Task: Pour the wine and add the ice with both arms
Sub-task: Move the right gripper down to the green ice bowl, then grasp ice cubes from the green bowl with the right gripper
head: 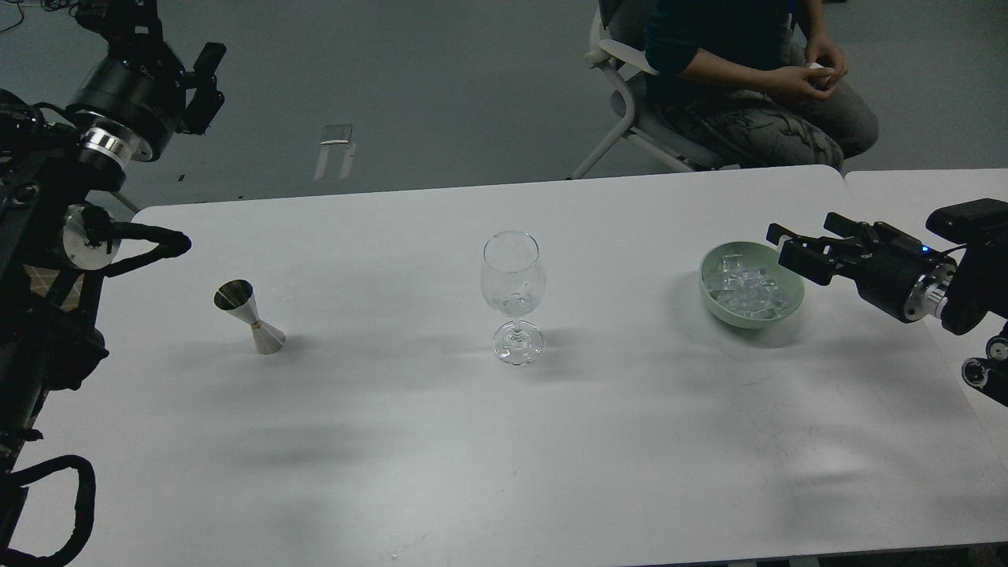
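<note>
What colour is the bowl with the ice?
Pale green bowl, seen best in the head view.

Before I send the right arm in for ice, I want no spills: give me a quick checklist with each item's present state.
1. Right gripper open: ok, fingers apart at the bowl's right rim.
2. Ice in the bowl: ok, cubes piled inside.
3. Glass upright: ok, at table centre, apart from the bowl.
4. Jigger upright: ok, left of the glass.
5. Left gripper clear of the table: ok, raised beyond the far left corner; open.
6. Wine in the glass: none, it is empty.
</note>
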